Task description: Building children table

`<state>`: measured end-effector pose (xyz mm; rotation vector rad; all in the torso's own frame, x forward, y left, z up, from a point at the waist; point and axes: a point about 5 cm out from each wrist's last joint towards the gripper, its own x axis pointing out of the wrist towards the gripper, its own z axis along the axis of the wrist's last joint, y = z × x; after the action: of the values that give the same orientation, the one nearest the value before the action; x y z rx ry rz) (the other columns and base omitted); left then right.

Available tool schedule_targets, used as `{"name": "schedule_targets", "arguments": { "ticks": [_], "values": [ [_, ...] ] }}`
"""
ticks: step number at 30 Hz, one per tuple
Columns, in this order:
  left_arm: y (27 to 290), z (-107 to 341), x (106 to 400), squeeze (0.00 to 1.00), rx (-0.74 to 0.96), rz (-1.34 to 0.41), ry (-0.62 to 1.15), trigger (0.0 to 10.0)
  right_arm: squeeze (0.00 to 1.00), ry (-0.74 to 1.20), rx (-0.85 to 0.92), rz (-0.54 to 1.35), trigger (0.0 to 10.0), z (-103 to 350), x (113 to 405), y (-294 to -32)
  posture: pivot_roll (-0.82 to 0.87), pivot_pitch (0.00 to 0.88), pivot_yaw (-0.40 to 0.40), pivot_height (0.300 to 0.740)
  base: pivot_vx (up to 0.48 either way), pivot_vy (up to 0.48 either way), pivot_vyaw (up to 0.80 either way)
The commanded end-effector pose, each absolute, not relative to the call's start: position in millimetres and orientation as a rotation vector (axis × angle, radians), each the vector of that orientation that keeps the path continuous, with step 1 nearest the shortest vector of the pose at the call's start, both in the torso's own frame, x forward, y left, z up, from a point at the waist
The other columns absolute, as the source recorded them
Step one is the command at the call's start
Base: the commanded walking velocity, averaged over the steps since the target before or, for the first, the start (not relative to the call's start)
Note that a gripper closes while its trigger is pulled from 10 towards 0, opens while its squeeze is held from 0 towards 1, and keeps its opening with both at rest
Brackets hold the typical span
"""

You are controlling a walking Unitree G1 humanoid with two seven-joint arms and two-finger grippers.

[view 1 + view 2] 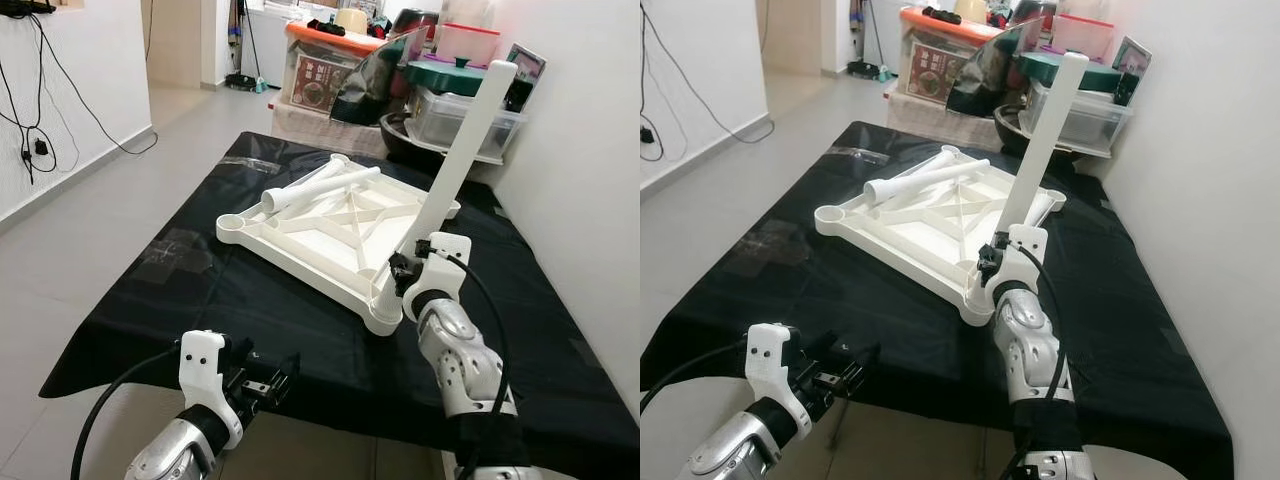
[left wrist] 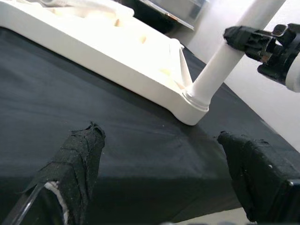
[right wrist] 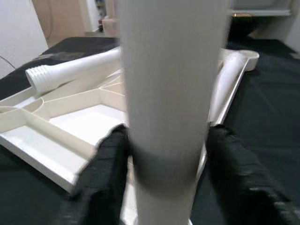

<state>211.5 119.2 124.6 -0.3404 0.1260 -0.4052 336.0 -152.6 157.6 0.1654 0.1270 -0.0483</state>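
The white table top (image 1: 330, 235) lies upside down on a black cloth (image 1: 200, 290), ribbed underside up. One white leg (image 1: 450, 180) stands in its nearest corner socket, leaning away from the robot and to its right. The right gripper (image 1: 403, 272) is clamped on this leg just above the socket, one black finger (image 3: 105, 173) on each side of the tube, which the right wrist view shows close up.

Beyond that gripper, loose legs lie across the table top. One leg with a threaded end (image 3: 70, 70) is plain; the head views suggest another close beside it, and the right wrist view shows one more tube (image 3: 227, 79) along the right-hand rim. An exact count is hard to make.

The left gripper (image 1: 262, 380) hovers at the near edge of the cloth, nearer the robot than the socket and to its left, touching nothing. The left wrist view shows its two taped fingers (image 2: 75, 164) spread wide, with the seated leg and the right gripper between and beyond them.

The cloth covers a low surface on a pale tiled floor (image 1: 100, 220). Behind the table top, plastic storage boxes (image 1: 330, 70) are stacked against a white wall (image 1: 580, 150). On the robot's left, black cables (image 1: 35, 120) hang down another wall.
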Motion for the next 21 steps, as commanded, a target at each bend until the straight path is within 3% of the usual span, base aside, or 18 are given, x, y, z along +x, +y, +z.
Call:
{"name": "schedule_targets", "arguments": {
  "ticks": [1, 3, 4, 7, 12, 21],
  "values": [
    [116, 124, 212, 0.00, -0.344, -0.424, 0.132, 10.0, 1.00, 0.113, 0.178, -0.043, 10.0, 159, 335, -154, 0.13, 0.000, -0.170, 0.740, 0.000, 0.000, 0.00],
    [117, 124, 212, 0.00, -0.344, -0.425, 0.131, 10.0, 1.00, 0.092, 0.188, -0.015, 10.0, 164, 338, -153, 0.13, 0.000, -0.170, 0.740, 0.000, 0.000, 0.00],
    [117, 124, 212, 0.00, -0.343, -0.424, 0.131, 10.0, 0.00, 0.069, 0.198, 0.037, 10.0, 173, 343, -152, 0.13, 0.000, -0.172, 0.740, 0.000, 0.000, 0.00],
    [118, 124, 212, 0.00, -0.343, -0.423, 0.131, 10.0, 0.00, 0.048, 0.203, 0.097, 10.0, 180, 347, -152, 0.13, 0.000, -0.172, 0.740, 0.000, 0.000, 0.00],
    [117, 124, 213, 0.00, -0.342, -0.432, 0.131, 10.0, 0.00, -0.022, 0.069, 0.512, 10.0, 199, 356, -167, 0.12, 0.000, -0.172, 0.740, 0.000, 0.000, 0.00],
    [115, 125, 214, 0.00, -0.347, -0.432, 0.126, 10.0, 0.00, 0.076, -0.051, 0.720, 10.0, 178, 363, -168, 0.14, 0.000, -0.188, 0.740, 0.000, 0.000, 0.00]
  ]
}}
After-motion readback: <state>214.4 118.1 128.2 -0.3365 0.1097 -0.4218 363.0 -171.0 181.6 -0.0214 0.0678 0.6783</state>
